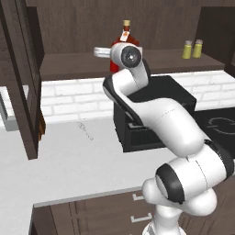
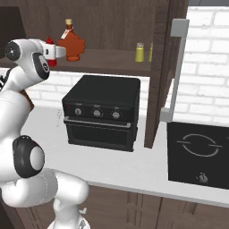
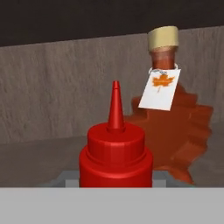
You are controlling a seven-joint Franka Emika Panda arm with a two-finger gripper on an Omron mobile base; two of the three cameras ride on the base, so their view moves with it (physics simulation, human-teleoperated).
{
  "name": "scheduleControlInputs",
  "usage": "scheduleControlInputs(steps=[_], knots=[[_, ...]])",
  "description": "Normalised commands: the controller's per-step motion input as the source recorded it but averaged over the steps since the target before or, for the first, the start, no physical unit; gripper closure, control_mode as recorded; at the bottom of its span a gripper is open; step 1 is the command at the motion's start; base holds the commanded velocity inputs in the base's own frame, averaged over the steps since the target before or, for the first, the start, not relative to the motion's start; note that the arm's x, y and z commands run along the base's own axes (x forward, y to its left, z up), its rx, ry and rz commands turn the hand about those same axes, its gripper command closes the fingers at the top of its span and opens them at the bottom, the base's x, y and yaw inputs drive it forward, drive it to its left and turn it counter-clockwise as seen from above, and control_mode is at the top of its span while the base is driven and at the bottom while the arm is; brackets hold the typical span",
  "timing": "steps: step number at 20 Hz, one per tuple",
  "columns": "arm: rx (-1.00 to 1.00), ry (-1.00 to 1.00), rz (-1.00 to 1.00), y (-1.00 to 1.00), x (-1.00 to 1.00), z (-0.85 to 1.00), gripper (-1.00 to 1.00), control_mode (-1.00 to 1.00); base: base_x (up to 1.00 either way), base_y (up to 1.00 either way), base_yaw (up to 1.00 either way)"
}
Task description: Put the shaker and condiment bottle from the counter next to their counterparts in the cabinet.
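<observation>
The red condiment bottle (image 3: 116, 153) stands upright close before the hand camera, on or just above the cabinet shelf (image 2: 112, 65). My gripper (image 3: 116, 180) is shut on its lower body; a grey finger pad (image 3: 65, 178) shows at each side. Right behind it stands the amber maple-leaf bottle (image 3: 179, 131) with cork and label. From the right base, my gripper (image 2: 53, 53) holds the condiment bottle (image 2: 49, 42) left of the maple-leaf bottle (image 2: 72, 44). Two yellow-green shakers (image 1: 187, 49) (image 1: 198, 48) stand side by side far right on the shelf; which is which, I cannot tell.
A black toaster oven (image 2: 103, 112) sits on the pale counter (image 1: 69, 151) under the shelf. The black cooktop (image 2: 199, 152) lies to the right. Dark cabinet doors stand open at the left (image 1: 23, 78) and the right (image 2: 163, 67). Brown drawers (image 1: 105, 211) run below.
</observation>
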Motion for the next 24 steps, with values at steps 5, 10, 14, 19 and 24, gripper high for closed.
scheduleControlInputs(steps=[5, 10, 14, 19, 24], knots=[[0.0, 0.0, -0.03, 0.13, 0.48, -0.22, 1.0, -1.0, 0.0, 0.0, 0.0], [0.0, 0.0, -0.01, 0.11, 0.42, -0.29, 1.0, -1.0, 0.0, 0.0, 0.0], [0.0, 0.0, 0.0, 0.02, 0.35, -0.53, 1.0, -1.0, 0.0, 0.0, 0.0], [0.0, 0.0, 0.0, 0.0, 0.39, -0.54, 1.0, -1.0, 0.0, 0.0, 0.0], [0.0, 0.0, 0.0, 0.0, 0.08, -0.49, -1.0, -1.0, 0.0, 0.0, 0.0]])
